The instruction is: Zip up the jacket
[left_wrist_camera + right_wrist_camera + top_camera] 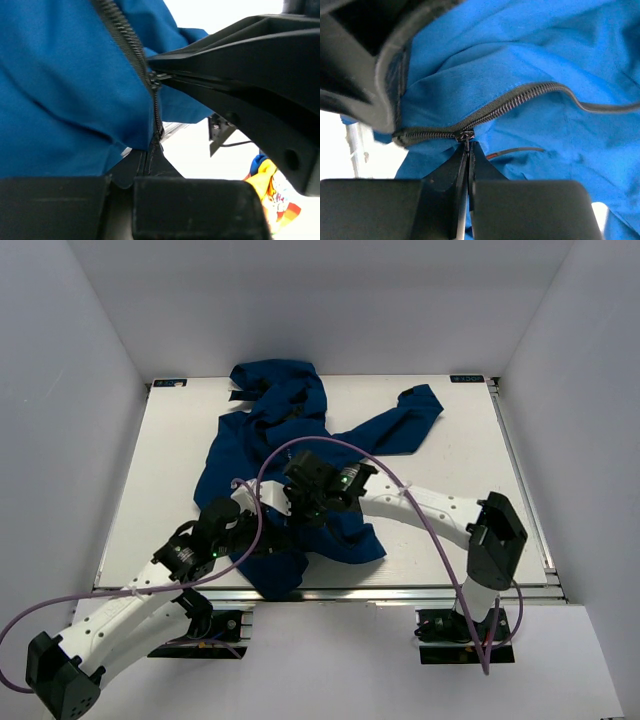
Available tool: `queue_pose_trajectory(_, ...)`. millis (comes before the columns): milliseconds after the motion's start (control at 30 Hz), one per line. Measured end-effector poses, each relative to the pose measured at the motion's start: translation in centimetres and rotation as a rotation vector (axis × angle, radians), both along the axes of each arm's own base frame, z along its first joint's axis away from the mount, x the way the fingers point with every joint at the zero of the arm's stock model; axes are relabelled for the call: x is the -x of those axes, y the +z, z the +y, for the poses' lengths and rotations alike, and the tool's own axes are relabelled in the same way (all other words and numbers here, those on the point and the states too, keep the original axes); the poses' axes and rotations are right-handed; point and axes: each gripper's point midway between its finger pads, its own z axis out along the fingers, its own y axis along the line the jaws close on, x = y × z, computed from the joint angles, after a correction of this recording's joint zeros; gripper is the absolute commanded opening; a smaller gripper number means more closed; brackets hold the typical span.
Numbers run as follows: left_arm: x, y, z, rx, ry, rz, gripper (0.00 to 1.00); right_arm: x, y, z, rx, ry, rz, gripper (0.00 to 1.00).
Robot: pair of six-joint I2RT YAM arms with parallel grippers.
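The blue jacket point(290, 430) lies crumpled on the white table point(150, 490), one sleeve reaching to the back right. My right gripper point(305, 502) is shut on the zipper pull point(466, 141), right below the slider on the black zipper point(520, 97). My left gripper point(262, 533) is shut on the jacket's bottom edge at the zipper's end point(158, 127). In the left wrist view the right gripper's fingers point(240, 55) pinch the slider point(153, 80), a short way up the zipper point(125, 40) from my left gripper point(150, 150). The teeth beyond the slider lie apart.
Purple cables point(400, 475) loop over the arms above the jacket. A black cord with a red tip point(515, 151) lies on the fabric beside the slider. White walls enclose the table on three sides. A colourful orange and yellow thing point(272, 192) shows at the lower right.
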Motion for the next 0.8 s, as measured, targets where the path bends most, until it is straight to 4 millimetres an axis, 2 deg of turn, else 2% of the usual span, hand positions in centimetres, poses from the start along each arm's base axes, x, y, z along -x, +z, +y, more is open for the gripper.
queue_pose_trajectory(167, 0.4, -0.7, 0.5, -0.015, 0.020, 0.040, 0.00, 0.7, -0.5, 0.1, 0.034, 0.054, 0.072, 0.00)
queue_pose_trajectory(367, 0.8, -1.2, 0.4, -0.011, -0.003, 0.046, 0.00, 0.6, -1.1, -0.3, 0.030, 0.117, 0.036, 0.00)
queue_pose_trajectory(500, 0.2, -0.9, 0.3, -0.006, 0.008, 0.016, 0.00, -0.5, -0.6, 0.3, 0.010, 0.135, -0.024, 0.00)
queue_pose_trajectory(600, -0.5, -0.8, 0.4, -0.005, 0.035, -0.007, 0.00, -2.6, 0.0, 0.9, -0.005, 0.105, -0.123, 0.00)
queue_pose_trajectory(733, -1.4, -0.6, 0.9, -0.003, 0.085, -0.034, 0.00, -3.6, -0.2, 1.6, -0.003, 0.109, -0.158, 0.00)
queue_pose_trajectory(800, -1.4, -1.0, 1.1, -0.007, 0.097, -0.028, 0.00, -3.4, -0.4, 1.8, -0.002, 0.109, -0.143, 0.00)
